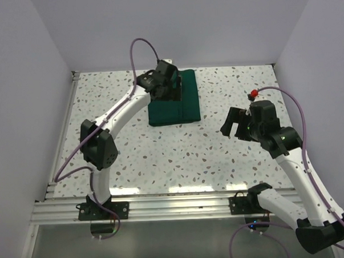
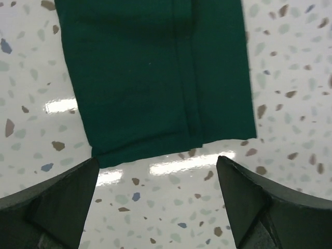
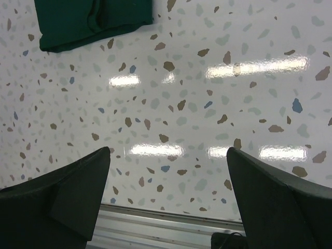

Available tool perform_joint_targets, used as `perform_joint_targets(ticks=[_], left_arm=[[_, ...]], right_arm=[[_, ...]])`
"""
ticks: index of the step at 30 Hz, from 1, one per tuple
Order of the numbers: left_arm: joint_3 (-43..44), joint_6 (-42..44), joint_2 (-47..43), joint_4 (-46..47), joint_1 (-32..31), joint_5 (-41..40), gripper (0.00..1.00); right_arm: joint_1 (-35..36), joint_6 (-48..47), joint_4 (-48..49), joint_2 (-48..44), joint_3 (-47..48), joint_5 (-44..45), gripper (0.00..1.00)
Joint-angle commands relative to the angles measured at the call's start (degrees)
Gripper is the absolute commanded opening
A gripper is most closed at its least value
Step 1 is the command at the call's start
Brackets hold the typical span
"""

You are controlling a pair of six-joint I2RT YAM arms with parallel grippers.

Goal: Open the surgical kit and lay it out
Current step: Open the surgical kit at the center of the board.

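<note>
The surgical kit [image 1: 174, 103] is a folded dark green cloth bundle lying at the back middle of the table. Its tray and instruments are hidden inside. My left gripper [image 1: 169, 89] hovers over the bundle's left part, open and empty. In the left wrist view the bundle [image 2: 155, 72] fills the top, its edge just beyond the gripper [image 2: 158, 179], with a folded seam running down it. My right gripper [image 1: 236, 125] is open and empty, above bare table well to the right of the bundle. The right wrist view shows the bundle's corner [image 3: 91, 21] at the top left, far from the gripper [image 3: 168, 158].
The speckled terrazzo table [image 1: 179, 157] is walled by white panels at the left, back and right. An aluminium rail [image 1: 181, 203] runs along the near edge and also shows in the right wrist view [image 3: 166, 223]. Purple cables loop from both arms.
</note>
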Motion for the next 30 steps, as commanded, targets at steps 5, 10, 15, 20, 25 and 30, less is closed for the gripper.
perform_joint_targets(ticks=[5,10,15,20,25,30], left_arm=[[9.6,2.4,12.9,-12.4,-10.3,-16.4,1.00],[10.1,2.0,15.1,-11.1,-11.9,-15.6,1.00],[8.6,1.3,16.2,-9.8,-11.9,-16.7,1.00],[9.5,1.8,17.5,-9.3,-11.9,-17.9,1.00],[10.0,1.8,18.6,-8.0,-11.1,-18.0,1.00],[11.0,2.0,20.5,-7.6,-9.4,-17.6,1.00]], right_arm=[[-0.1,-1.4,-0.8,-0.2,-0.6,0.4,0.99],[-0.1,-1.4,-2.1,-0.9,-0.6,1.1,0.99],[-0.1,-1.5,-3.0,-2.2,-1.4,2.2,0.99],[-0.1,-1.4,-3.1,-2.8,-2.7,1.9,0.99],[-0.1,-0.9,-3.0,-2.9,-3.1,1.9,0.99],[-0.1,-0.9,-2.6,-2.4,-3.6,2.4,0.99]])
